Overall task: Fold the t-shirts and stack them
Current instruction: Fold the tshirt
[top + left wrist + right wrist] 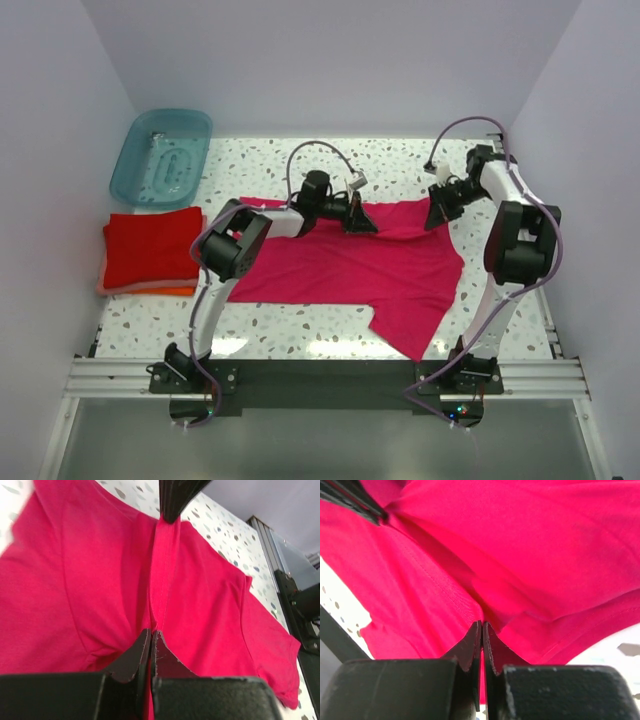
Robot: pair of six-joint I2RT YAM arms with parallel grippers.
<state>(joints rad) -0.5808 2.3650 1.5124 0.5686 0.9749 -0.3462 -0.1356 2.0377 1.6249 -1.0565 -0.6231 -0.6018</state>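
My left claw (151, 632) is pinched shut on the magenta t-shirt (340, 265) some way in from its far edge. My right claw (482, 625) is clamped in from that edge too, with the shirt spread mid-table (300, 330).

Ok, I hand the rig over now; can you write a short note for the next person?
Left tool: shut on the pink shirt, some way in from its far edge.
Right tool: shut on the same shirt, further right.
Pink shirt lies spread on the table, not folded.
Done: red shirt folded, on an orange one, at the left.
To do: fold the pink shirt, put it on that stack.
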